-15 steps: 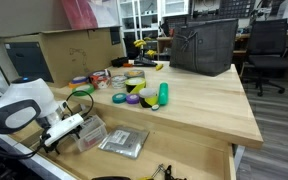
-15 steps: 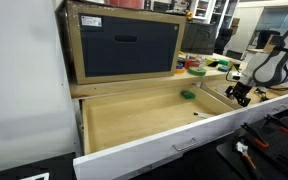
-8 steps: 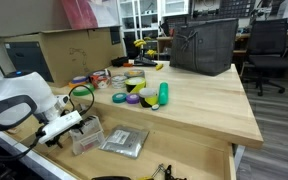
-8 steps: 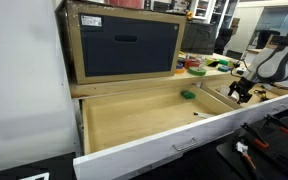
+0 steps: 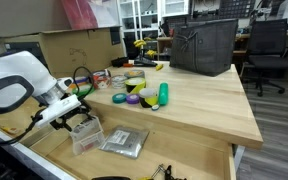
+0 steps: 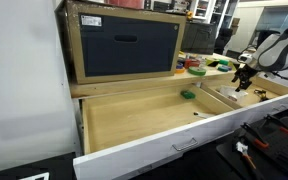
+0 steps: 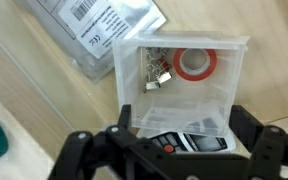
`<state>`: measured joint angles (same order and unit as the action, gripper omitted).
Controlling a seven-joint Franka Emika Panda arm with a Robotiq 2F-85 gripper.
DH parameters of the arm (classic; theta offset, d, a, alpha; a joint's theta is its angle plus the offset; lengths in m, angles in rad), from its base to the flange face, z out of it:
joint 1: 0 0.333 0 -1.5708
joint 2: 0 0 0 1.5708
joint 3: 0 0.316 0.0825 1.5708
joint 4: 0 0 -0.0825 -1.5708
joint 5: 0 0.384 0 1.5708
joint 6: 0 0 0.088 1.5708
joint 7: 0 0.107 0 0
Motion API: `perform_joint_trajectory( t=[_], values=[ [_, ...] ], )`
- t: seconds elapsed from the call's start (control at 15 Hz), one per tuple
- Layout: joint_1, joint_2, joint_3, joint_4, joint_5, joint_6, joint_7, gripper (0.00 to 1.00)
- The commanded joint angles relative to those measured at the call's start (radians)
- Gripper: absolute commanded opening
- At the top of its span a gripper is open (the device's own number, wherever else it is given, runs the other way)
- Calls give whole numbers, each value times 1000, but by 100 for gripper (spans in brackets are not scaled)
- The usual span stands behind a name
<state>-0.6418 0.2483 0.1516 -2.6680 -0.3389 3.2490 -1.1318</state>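
Note:
My gripper point(image 7: 182, 138) is open and hangs just above a clear plastic box point(image 7: 227, 88), one finger on each side of its near end. Inside the box lie a red tape roll point(image 7: 194, 62) and some metal binder clips point(image 7: 156, 70); a black device with a red button point(image 7: 174, 144) lies outside it, at its near end. In both exterior views the gripper point(image 5: 81, 117) point(image 6: 244, 84) is low over the wooden drawer point(image 5: 204, 100), with the clear box point(image 5: 89, 138) right under it. Nothing is held.
A silver bag with a barcode label point(image 7: 99, 35) point(image 5: 124, 143) lies beside the box. Tape rolls and green items point(image 5: 144, 93) sit mid-table, a black basket point(image 5: 204, 45) and a cardboard box point(image 5: 69, 50) further back. A wide wooden drawer point(image 6: 154, 142) stands open.
The arm has swung up and across over the drawer; the gripper now sits over the clear box. The jaws stayed open.

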Motion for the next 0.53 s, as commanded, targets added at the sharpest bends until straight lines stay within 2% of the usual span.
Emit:
perform_joint_trajectory(
  t=[0.0,0.47],
  values=[
    [18,-41,17,-5,30,-78,40,100],
    [21,-6,56,88,81,-304,81,100]
  ],
)
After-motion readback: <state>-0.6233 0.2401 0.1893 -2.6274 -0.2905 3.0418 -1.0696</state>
